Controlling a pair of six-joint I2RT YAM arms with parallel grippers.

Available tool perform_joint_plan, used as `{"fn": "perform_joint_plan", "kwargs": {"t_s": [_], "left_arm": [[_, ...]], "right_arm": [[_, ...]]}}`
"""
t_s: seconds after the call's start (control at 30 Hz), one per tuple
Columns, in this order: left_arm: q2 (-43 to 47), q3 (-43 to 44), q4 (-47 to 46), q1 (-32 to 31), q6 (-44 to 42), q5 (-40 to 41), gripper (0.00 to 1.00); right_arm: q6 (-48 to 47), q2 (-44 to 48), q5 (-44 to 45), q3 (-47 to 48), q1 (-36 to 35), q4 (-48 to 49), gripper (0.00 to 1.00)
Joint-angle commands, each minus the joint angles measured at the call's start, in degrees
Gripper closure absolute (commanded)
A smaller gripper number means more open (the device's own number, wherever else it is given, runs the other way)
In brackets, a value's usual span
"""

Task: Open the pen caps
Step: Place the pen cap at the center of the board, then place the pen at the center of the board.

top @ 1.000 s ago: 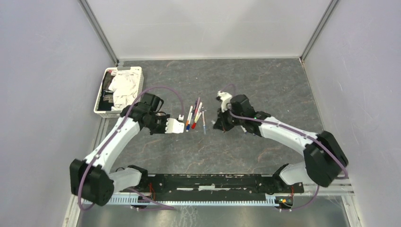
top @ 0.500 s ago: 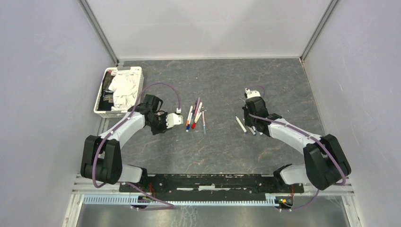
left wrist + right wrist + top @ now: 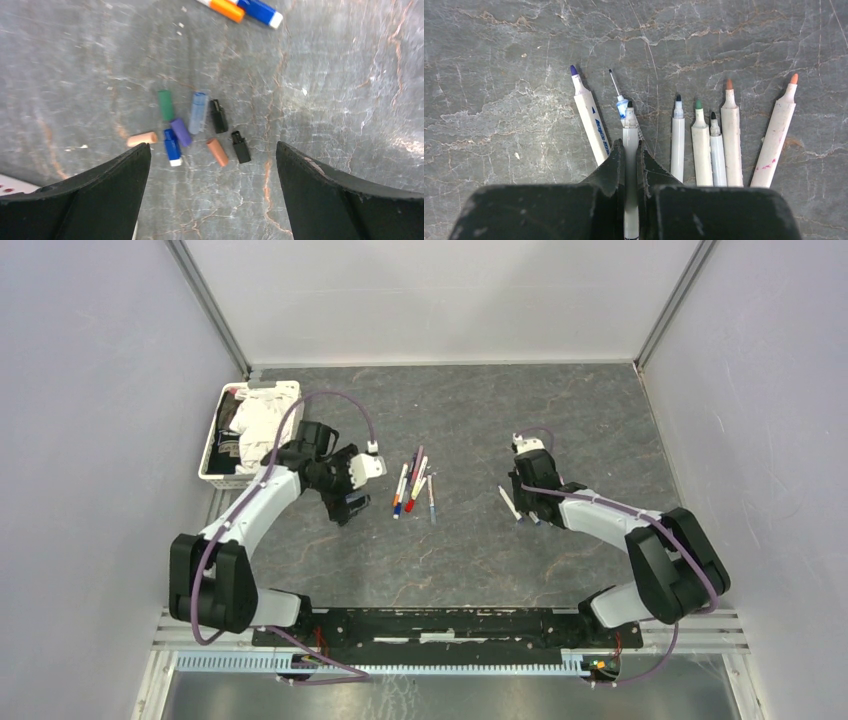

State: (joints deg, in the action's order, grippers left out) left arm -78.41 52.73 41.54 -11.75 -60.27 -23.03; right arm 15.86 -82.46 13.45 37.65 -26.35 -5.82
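Several loose pen caps (image 3: pixel 198 111) lie in a small heap on the table: green, purple, pale blue, two black, brown, blue and peach. My left gripper (image 3: pixel 212 146) hovers over them, open wide, nothing between its fingers (image 3: pixel 115 190). From above, the left gripper (image 3: pixel 346 502) hides the heap. My right gripper (image 3: pixel 629 145) is shut on a white black-tipped pen barrel (image 3: pixel 630 127), in a row of several uncapped pens (image 3: pixel 700 145) lying side by side. In the top view the right gripper (image 3: pixel 527 498) is low over that row (image 3: pixel 510 504).
Several capped pens (image 3: pixel 411 483) lie in a bunch mid-table; two of them, orange-capped (image 3: pixel 226 7) and blue-capped (image 3: pixel 260 10), show at the top of the left wrist view. A white tray (image 3: pixel 212 445) of cloth stands at the back left, close to the left arm.
The left gripper moved a little toward the back, turned over the cap heap and opened. The right gripper swung right with its pen down to the row of uncapped pens.
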Motion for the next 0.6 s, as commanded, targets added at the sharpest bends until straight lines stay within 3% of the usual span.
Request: {"fn": "perform_joint_plan", "kwargs": {"t_s": [0.0, 0.07, 0.27, 0.5, 0.57], "left_arm": [[3.16, 6.93, 4.69, 1.76, 4.18, -6.21, 0.0], [3.92, 8.9, 6.3, 2.86, 4.69, -7.82, 0.0], [5.46, 13.43, 10.48, 5.93, 5.88, -12.97, 0.0], [7.63, 14.07, 11.55, 6.78, 5.51, -14.2, 0.0], [7.95, 13.86, 11.61, 6.83, 5.5, -14.21, 0.0]], "right_arm": [[-1.08, -1.65, -0.78, -0.47, 0.11, 2.78, 1.0], [-1.25, -2.29, -1.18, -0.62, 0.08, 3.11, 0.98], [-1.73, -2.86, -1.24, -1.24, 0.1, 3.68, 0.8], [-1.97, -1.56, -0.45, -1.96, 0.15, 3.46, 0.61], [-2.14, -0.78, -0.37, -2.2, 0.08, 3.45, 0.59]]}}
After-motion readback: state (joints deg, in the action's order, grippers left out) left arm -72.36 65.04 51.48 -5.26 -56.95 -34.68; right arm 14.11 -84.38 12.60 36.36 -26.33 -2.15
